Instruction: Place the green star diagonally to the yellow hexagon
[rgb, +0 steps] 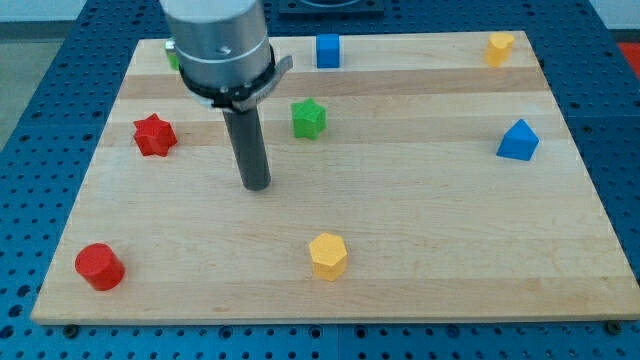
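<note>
The green star (309, 118) lies on the wooden board (420, 220), above the middle. The yellow hexagon (328, 256) lies near the view's bottom, below the star. My tip (257, 185) rests on the board to the left of and below the green star, apart from it, and well above and left of the yellow hexagon.
A red star (154, 135) lies at the view's left and a red cylinder (99, 266) at the bottom left. A blue cube (328, 50) and a yellow block (499, 47) lie along the top. A blue block (518, 141) lies at the right. A green block (172, 55) peeks out behind the arm.
</note>
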